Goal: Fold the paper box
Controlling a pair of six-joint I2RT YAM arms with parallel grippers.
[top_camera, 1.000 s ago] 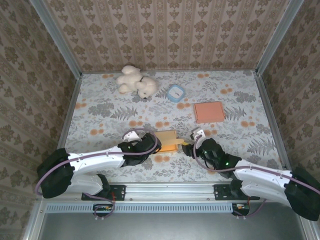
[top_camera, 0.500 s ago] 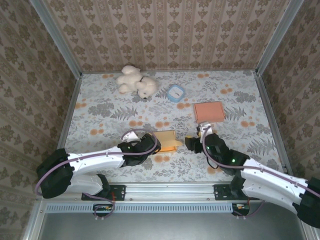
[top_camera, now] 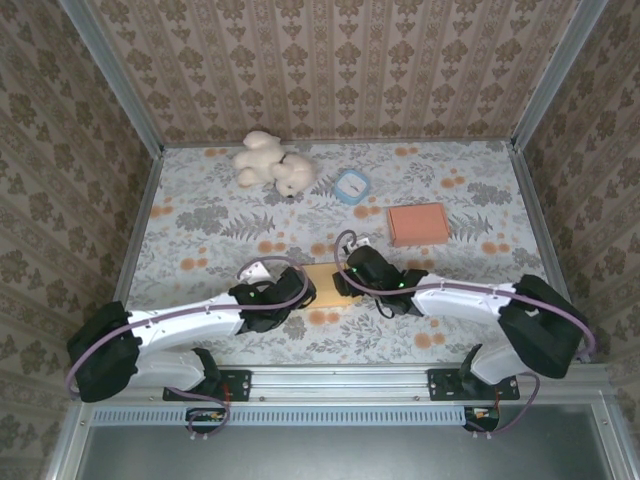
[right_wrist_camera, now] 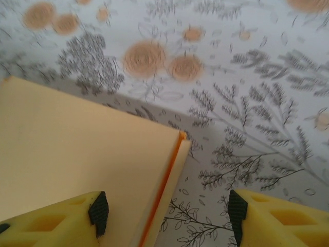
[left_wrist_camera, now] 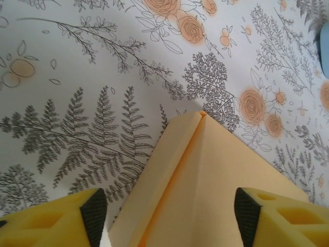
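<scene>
The paper box (top_camera: 322,277) is a flat yellow-orange cardboard piece lying on the floral table near the front middle. My left gripper (top_camera: 298,290) is at its left end and my right gripper (top_camera: 350,272) at its right end. In the left wrist view the box (left_wrist_camera: 216,180) lies under and between the yellow fingers (left_wrist_camera: 77,218) of the left gripper (left_wrist_camera: 169,218), whose jaws stand apart with no grip on it. In the right wrist view the box's folded edge (right_wrist_camera: 172,170) lies between the wide-apart jaws of the right gripper (right_wrist_camera: 167,216).
A flat salmon box (top_camera: 418,223) lies to the back right. A small blue-rimmed container (top_camera: 352,186) and a white plush toy (top_camera: 272,165) sit near the back wall. Patterned walls enclose the table on three sides.
The right arm has swung left from beside the box to over its right end. The left gripper's jaws have widened and let go of the box, which now lies flatter.
</scene>
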